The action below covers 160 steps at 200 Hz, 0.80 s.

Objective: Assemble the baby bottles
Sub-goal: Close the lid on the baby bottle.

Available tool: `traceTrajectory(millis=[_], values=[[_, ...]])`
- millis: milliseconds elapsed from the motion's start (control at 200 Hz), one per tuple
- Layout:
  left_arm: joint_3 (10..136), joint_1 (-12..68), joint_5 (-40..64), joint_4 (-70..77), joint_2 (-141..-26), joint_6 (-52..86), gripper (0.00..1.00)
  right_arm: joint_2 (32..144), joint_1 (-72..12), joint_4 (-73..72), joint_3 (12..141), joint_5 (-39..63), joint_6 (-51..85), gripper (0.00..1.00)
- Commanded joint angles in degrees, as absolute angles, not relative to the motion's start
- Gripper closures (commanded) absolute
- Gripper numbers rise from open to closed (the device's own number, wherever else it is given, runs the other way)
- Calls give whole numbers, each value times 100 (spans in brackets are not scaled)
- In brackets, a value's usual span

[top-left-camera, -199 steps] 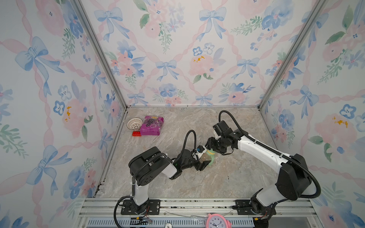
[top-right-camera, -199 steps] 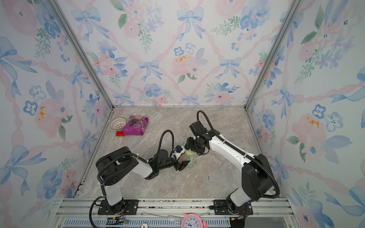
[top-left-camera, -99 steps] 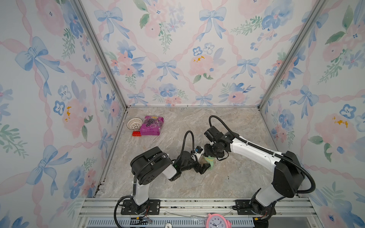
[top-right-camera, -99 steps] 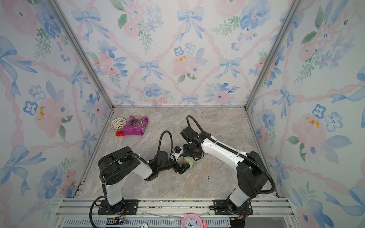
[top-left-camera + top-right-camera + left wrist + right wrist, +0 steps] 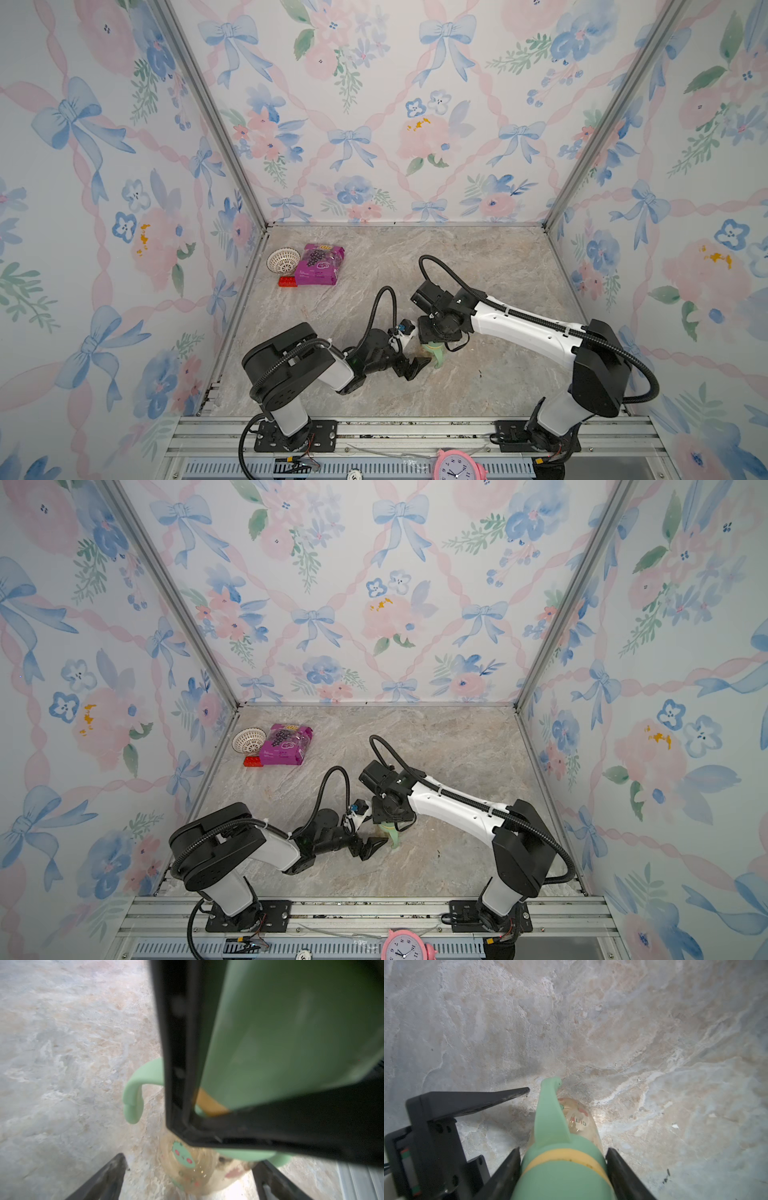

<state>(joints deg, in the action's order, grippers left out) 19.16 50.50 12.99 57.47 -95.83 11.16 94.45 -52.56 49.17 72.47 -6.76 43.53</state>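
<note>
The baby bottle [image 5: 562,1184] is in one piece: pale green cap, yellow collar [image 5: 564,1155], green handled ring [image 5: 550,1113] and amber jar [image 5: 579,1122]. My right gripper [image 5: 562,1154] is shut on it at the cap and collar, jar end down close to the marble table. In both top views the green handled ring and a bit of the yellow collar and jar show under the right wrist. My left gripper [image 5: 187,1180] is open, its fingers [image 5: 108,1180] apart from the jar [image 5: 191,1169] on either side. It lies low just left of the bottle [image 5: 415,365].
A white lattice basket [image 5: 283,260], a purple snack packet [image 5: 320,270] and a small red block [image 5: 287,281] lie at the table's back left by the wall. A pink clock [image 5: 457,465] sits on the front rail. Papered walls close in three sides.
My left gripper has opened and let go of the jar. The right arm has brought the bottle nearer the front and swung its wrist to the left.
</note>
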Motion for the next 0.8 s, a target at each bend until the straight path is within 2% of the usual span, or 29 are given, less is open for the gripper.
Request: traceTrajectory(millis=[0,130,360,795], values=[[1879,5038,1091,5814,-9361,1036,7,9981,-5662,5590,7219,-509,4449,53],[1540,5037,904,5811,-8905,1190,7,10079,-5809,5651,7249,-726,4589,51],[1219,5050,536,5440,-8116,1277,5,10185,-5966,5081,6841,-491,4845,48],[1149,5079,575,5367,-8174,1279,10,10539,-6201,4351,6286,-205,5227,44]])
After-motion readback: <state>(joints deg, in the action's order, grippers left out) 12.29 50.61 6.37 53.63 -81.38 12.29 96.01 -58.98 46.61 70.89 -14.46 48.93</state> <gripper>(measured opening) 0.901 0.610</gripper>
